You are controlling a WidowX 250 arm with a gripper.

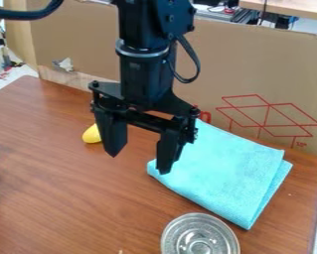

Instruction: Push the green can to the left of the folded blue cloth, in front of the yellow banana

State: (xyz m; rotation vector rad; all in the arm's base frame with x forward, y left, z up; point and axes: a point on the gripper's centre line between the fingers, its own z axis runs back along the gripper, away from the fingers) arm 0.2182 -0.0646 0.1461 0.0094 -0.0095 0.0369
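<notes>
Fingers [168,153] spread apart, with a clear gap between the tips and nothing pinched in it — that is how your gripper [138,163] hangs. As for progress, you have no hold on anything, so I'd judge that no grasp has been made and any handling is left to do. The turquoise cloth [223,171] is already folded, its layers slightly offset along the edge farthest from the fingers, and it lies flat on the wooden table [51,213].

You have that cloth just beside the fingers: one corner shows right behind the nearer fingertip, while the rest stretches away on that side. Whether that tip touches the fabric, you can't tell from this angle. Past the other finger, and partly hidden by it, sits a yellow object [92,134]. Look from the fingertips toward the camera and you find a round metal can [200,237], standing apart from them near the cloth's closest corner. Beyond the fingers stands a cardboard panel [267,64] — upright, with red line drawings.
</notes>
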